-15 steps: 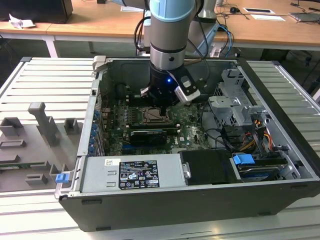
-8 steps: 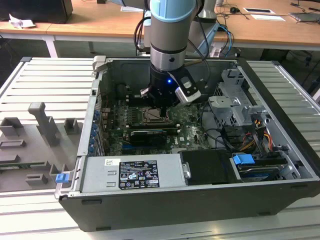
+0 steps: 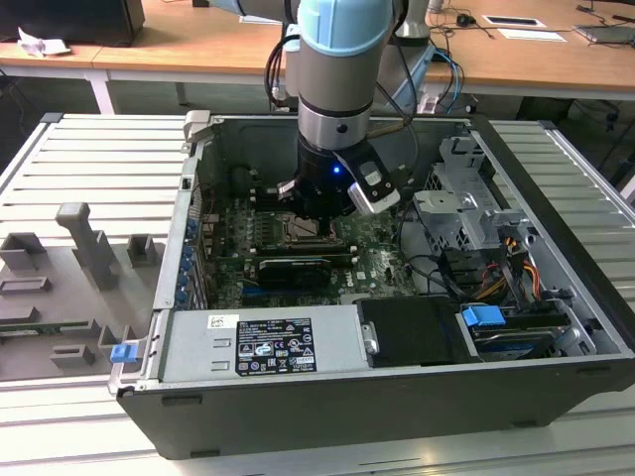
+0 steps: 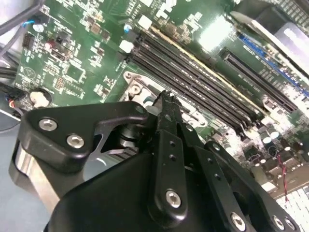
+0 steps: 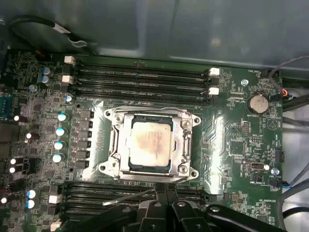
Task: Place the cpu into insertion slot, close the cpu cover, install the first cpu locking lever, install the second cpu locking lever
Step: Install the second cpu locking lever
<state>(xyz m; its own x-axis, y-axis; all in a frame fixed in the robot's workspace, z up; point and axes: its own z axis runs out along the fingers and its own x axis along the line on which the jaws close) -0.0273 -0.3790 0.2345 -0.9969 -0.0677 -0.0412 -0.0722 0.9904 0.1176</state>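
Your arm reached down into the open computer case point(image 3: 556, 392), and the gripper point(image 5: 161, 191) hung just over the green motherboard point(image 5: 231, 130), at the edge of the insertion slot point(image 5: 112, 145) in the first wrist view. In the second wrist view you could see its black fingers point(image 4: 169, 121) brought together to a narrow tip, with nothing between them, right beside the silver corner of the socket frame.

The cpu point(image 5: 150, 141) sat flat inside the slot. It was a small square chip with a pale grey metal top, tinted faintly brownish toward the middle, its edges running parallel to the socket walls. The cpu cover point(image 5: 186, 123), a thin silver frame with a large square window, lay down around the chip, so the chip's top showed through the window. Screw heads marked the frame's corners.

Long black memory slots point(image 5: 140, 79) ran along both sides of the socket; one bank lay close to the fingertips. A thin silver lever point(image 5: 128, 197) lay slantwise over that nearer bank, just beside the gripper's fingers.

In the exterior view, the gripper point(image 3: 316, 220) stood over the board's middle, with the grey power-supply box point(image 3: 263, 345) near the case's front wall.
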